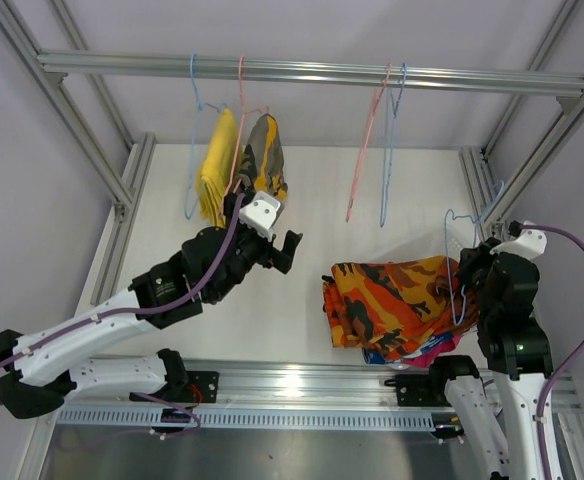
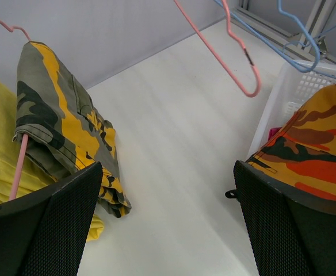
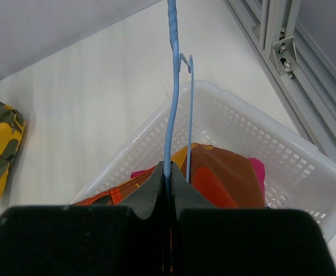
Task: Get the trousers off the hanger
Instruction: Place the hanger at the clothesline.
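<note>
Camouflage trousers beside spread left fingers

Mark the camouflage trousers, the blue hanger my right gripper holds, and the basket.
camouflage trousers (image 2: 58,109): left wrist view, middle of the draped cloth.
blue hanger (image 3: 171,86): right wrist view, straight stem below the twist.
basket (image 3: 294,161): right wrist view, far mesh wall.
</note>
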